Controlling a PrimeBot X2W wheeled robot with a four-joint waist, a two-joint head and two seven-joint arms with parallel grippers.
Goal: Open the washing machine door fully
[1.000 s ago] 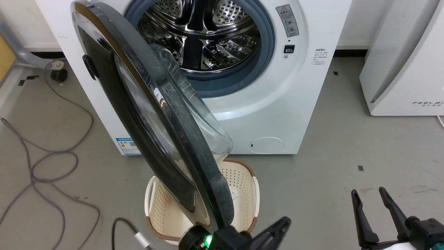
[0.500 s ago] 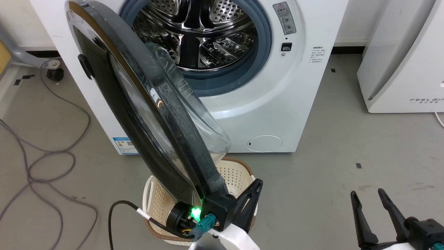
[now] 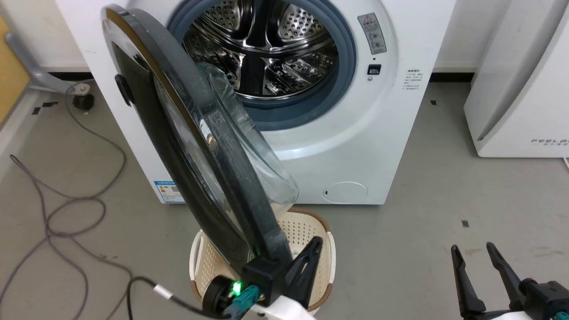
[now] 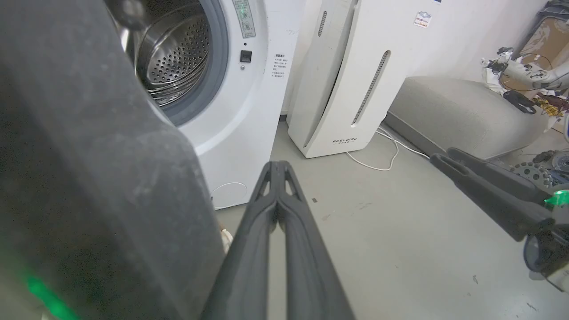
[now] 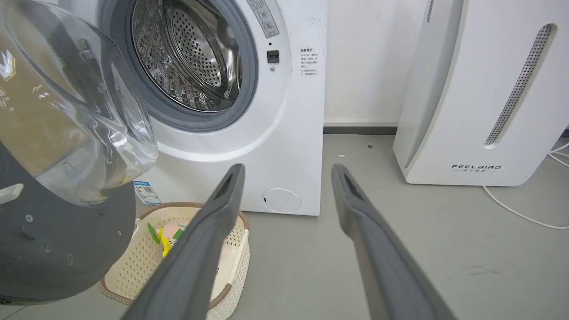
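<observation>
The washing machine [image 3: 355,146] stands with its steel drum [image 3: 266,58] exposed. Its black door [image 3: 231,178] hangs about half open, edge-on to me, with the clear glass bowl [image 3: 262,169] bulging toward the drum. My left gripper [image 3: 312,246] is shut with nothing between its fingers, right beside the door's lower edge. In the left wrist view the closed fingertips [image 4: 276,171] point past the dark door rim [image 4: 89,178]. My right gripper [image 3: 473,251] stands open at the lower right, well clear of the door. The right wrist view has the door [image 5: 58,249] on its left.
A cream perforated basket [image 3: 320,231] sits on the floor under the door's lower edge. The white FEELBIRD appliance [image 3: 524,89] stands to the right. Grey cables [image 3: 66,209] loop over the floor at left, near a caster [image 3: 83,101]. Bare grey floor lies before my right gripper.
My left gripper has come leftward along the door's lower edge. The door looks swung slightly wider. The head camera has shifted a little. The right gripper has stayed put.
</observation>
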